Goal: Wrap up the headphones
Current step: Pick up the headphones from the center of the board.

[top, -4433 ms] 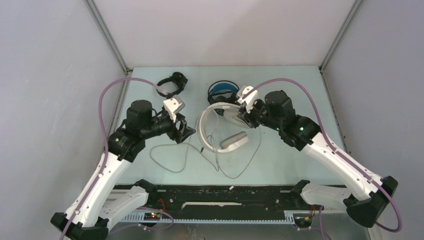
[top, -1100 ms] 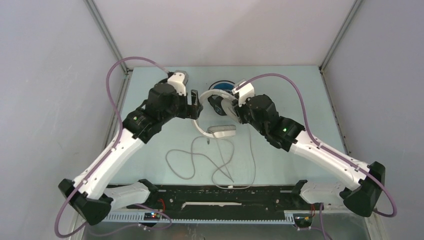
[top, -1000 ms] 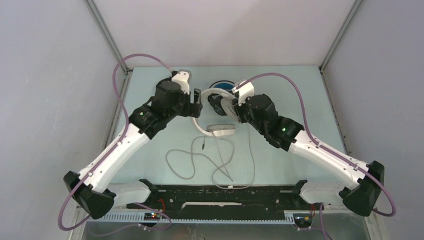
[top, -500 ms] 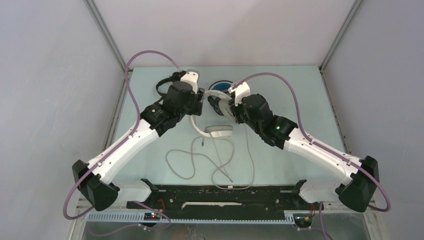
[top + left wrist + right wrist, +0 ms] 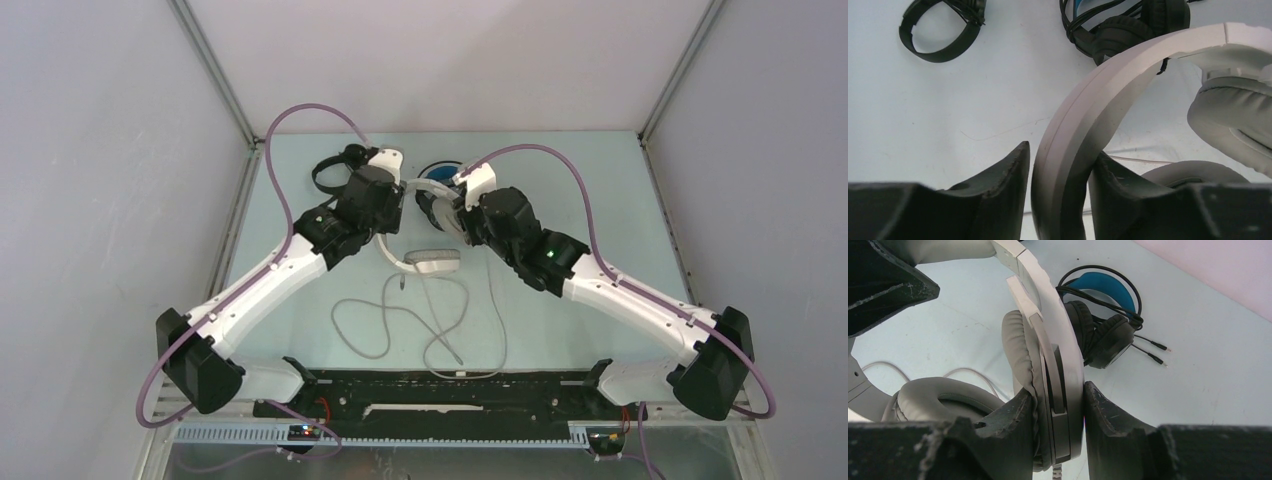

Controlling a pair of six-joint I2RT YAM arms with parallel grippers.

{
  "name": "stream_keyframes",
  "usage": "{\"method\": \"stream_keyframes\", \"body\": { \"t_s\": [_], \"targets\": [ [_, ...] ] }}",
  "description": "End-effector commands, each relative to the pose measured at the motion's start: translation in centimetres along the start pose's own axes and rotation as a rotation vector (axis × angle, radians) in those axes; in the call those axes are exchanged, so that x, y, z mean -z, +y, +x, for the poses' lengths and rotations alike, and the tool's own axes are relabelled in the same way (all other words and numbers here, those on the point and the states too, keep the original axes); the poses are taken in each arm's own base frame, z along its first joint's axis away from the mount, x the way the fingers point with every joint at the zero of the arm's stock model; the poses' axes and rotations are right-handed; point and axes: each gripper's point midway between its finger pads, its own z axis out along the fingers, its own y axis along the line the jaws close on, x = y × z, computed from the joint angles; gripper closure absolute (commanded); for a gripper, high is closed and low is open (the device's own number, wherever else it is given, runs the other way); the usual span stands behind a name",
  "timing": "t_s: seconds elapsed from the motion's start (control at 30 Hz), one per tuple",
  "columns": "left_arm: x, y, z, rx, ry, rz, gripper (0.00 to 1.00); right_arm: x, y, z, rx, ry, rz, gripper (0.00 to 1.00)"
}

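The right pincer is clamping one padded ear cup of the white over-ear headset, with its jaws pressing on both faces and holding the cup edge-up above the surface. The left pincer is straddling the same headset's headband, one jaw on each side. Whether they are squeezing it I cannot tell. The second ear cup is lying at 6 o'clock of the two pincers, and the headset's grey cable is trailing in loose loops toward 6 o'clock. The black headset with a blue headband is resting at 12 o'clock of the white one, just beside it. The small all-black headset is lying at 11 o'clock, apart from it.
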Motion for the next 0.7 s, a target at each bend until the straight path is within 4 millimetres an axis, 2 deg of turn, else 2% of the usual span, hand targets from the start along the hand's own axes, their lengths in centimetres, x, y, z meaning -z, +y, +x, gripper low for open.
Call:
{"method": "stream_keyframes", "body": {
  "t_s": [0.0, 0.07, 0.13, 0.33, 0.43, 0.53, 0.67],
  "targets": [
    [-0.3, 0.5, 0.6, -0.006, 0.002, -0.035, 0.57, 0.6, 0.3, -6.3, -0.093, -0.186, -0.013, 0.88],
    [-0.2, 0.8, 0.7, -0.012, 0.002, -0.044, 0.65, 0.4, 0.3, -5.9, -0.089, -0.174, -0.012, 0.88],
    [0.0, 1.1, 0.8, -0.015, 0.001, -0.053, 0.78, 0.1, 0.6, -5.6, -0.085, -0.164, -0.021, 0.87],
    [1.3, 1.3, -0.4, 0.017, -0.038, 0.006, 0.99, -0.5, 1.6, -5.3, -0.02, -0.158, -0.077, 0.72],
    [2.2, 2.3, -1.3, 0.03, -0.067, 0.009, 1.0, 0.2, 1.4, -5.8, 0.011, -0.171, -0.105, 0.6],
    [3.2, 3.5, -2.4, 0.041, -0.103, -0.01, 1.0, 2.0, 1.8, -6.5, 0.012, -0.193, -0.196, 0.43],
    [4.1, 5.4, -4.1, 0.085, -0.156, -0.055, 1.0, 4.4, 2.1, -7.2, -0.008, -0.208, -0.259, 0.31]
  ]
}}
